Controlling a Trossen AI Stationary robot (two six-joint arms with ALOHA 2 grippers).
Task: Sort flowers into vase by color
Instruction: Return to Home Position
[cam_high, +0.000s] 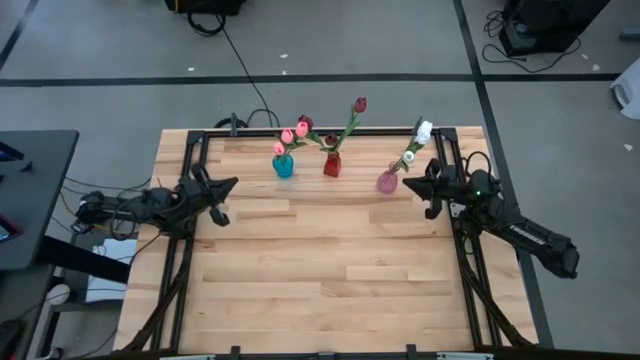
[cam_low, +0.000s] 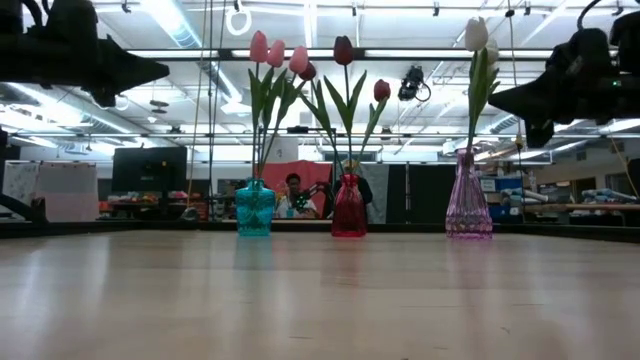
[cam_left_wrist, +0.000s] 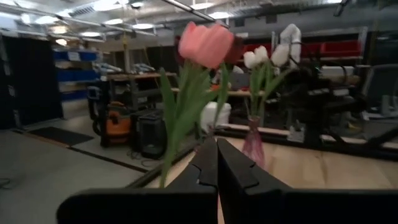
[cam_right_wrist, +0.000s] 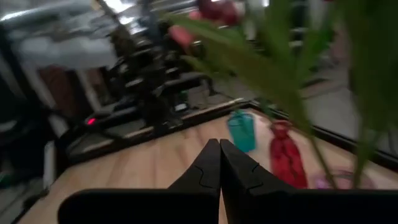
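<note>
Only the right arm (cam_high: 497, 213), near flowers (cam_high: 423, 131), bears lettering (cam_high: 523, 231).

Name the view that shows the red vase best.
Low view: the red vase stands side-on, whole, unblocked. High view gives it only from above; right wrist view catches it beside leaves; left wrist view does not clearly show it.
</note>
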